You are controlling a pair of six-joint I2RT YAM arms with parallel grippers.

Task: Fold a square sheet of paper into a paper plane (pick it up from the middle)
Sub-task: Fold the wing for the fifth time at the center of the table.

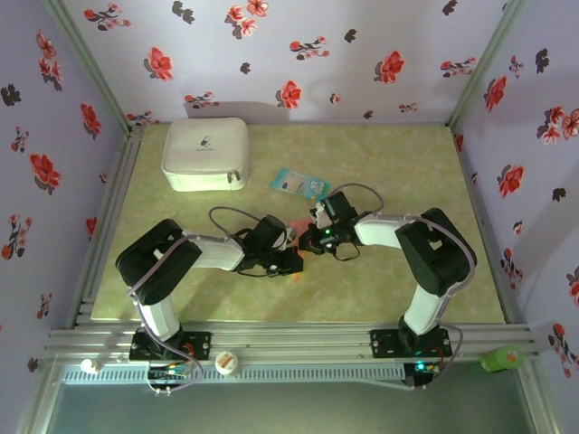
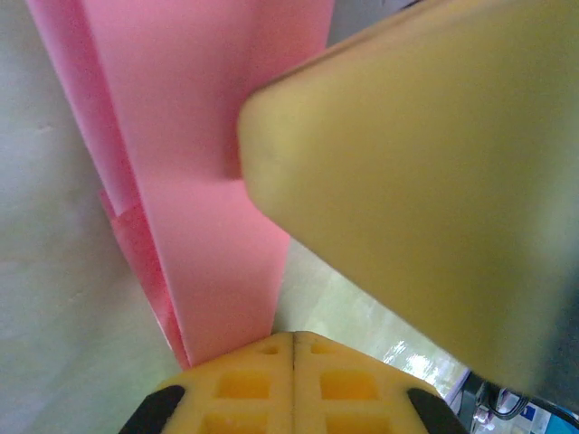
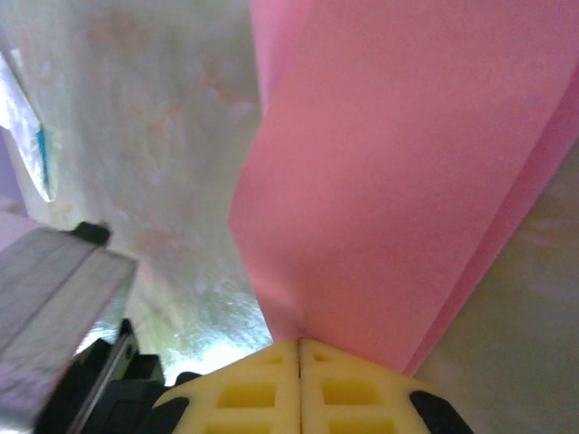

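Both left fingers [image 2: 291, 354] and right fingers [image 3: 299, 354] are clamped tight on the folded pink sheet of paper [image 2: 208, 181] at the table [image 1: 344, 294] middle. Overhead, I find the arms hide most of it; bare table lies all around.

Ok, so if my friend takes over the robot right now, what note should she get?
Left gripper: shut on the pink paper.
Right gripper: shut on the same paper, close to the left one, mid-table.
Done: paper gripped, folded layers show.
Left: probably more folds; no finished plane visible.
White case and blue packet lie behind the grippers.
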